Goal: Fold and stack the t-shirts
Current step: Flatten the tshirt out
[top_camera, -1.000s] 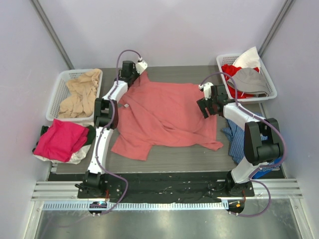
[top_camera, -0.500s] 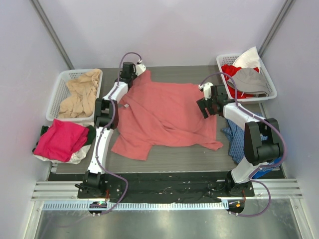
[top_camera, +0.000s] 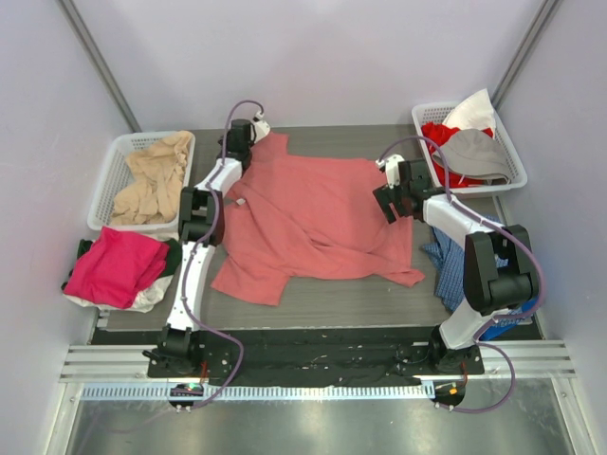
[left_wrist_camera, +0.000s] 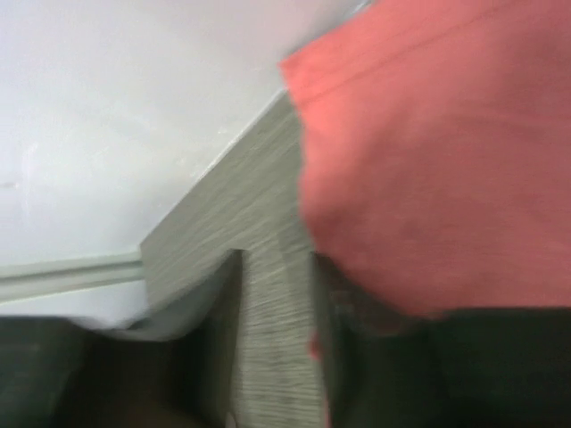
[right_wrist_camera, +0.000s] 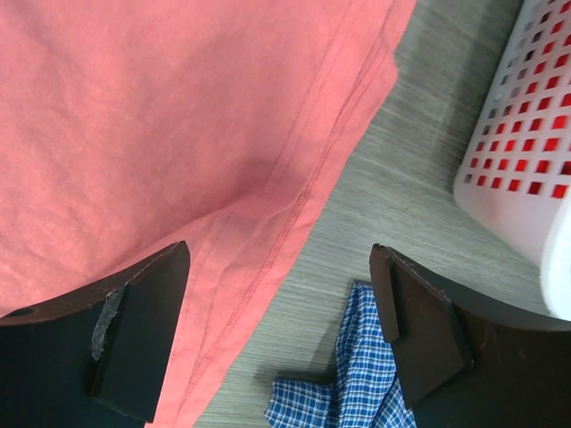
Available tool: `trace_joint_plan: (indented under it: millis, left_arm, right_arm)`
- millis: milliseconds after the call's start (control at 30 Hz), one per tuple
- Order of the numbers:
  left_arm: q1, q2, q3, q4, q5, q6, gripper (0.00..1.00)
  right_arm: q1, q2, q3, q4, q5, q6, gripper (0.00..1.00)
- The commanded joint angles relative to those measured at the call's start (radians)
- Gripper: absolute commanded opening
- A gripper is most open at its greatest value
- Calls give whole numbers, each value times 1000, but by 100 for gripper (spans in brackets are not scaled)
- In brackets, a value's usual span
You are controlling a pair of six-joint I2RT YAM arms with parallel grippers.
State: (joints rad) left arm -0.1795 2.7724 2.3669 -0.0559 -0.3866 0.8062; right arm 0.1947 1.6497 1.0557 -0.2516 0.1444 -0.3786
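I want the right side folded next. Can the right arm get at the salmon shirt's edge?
Likely yes: the right gripper hangs open directly over the hem of the salmon shirt, and nothing lies on that edge.

Salmon shirt (top_camera: 322, 213): plain salmon-red, hem stitching in the same colour. Desk (top_camera: 379, 303): grey wood grain. Left basket (top_camera: 104, 185) white, beige shirt (top_camera: 152, 180) inside. Magenta shirt (top_camera: 116, 265) plain (white rag (top_camera: 142, 301) under it). Right basket (top_camera: 417, 114) white lattice: red shirt (top_camera: 438, 133), grey shirt (top_camera: 479, 152), white cloth (top_camera: 474, 109). Checked cloth (right_wrist_camera: 357, 397): blue-white check. Arms (top_camera: 190, 275) white and black, cables (top_camera: 237, 104) purple, right fingers (right_wrist_camera: 134, 348) black.
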Motion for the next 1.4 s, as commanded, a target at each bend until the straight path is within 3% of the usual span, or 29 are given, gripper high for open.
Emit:
trace_joint_plan:
  millis: [0,67,100,233,533,667,833,1000,1367]
  left_arm:
    - [8,-91,-29,100,-43,-85,62]
    - [5,-150,-58,97,-41,-136,72]
    - [2,-180,-76,79,-28,-151,84]
    - [-8,-347,-256,36,26,-206,100]
    - [-46,-884,-861,-232,250,-225,100]
    - [-69,-1080,-1006,-453,343,-239,100]
    - [-109,-1304,-1214,-578,427,-259,100]
    - [-204,-1393,-1348,-581,396,-271,100]
    - [-236,-1280,-1410,-447,339,-297,100]
  right_arm:
    - [6,-5,56,34,15,-8,92]
    - [8,2,73,37,9,-11,93]
    - [6,13,79,35,3,-14,94]
    - [8,47,127,-11,-40,-13,98]
    - [23,160,188,-147,-13,-16,100]
    - [41,165,190,-167,-2,-14,100]
    - [67,133,168,-204,-14,-25,100]
    - [110,78,127,-192,-2,-33,100]
    - [120,4,69,-172,-8,-26,100]
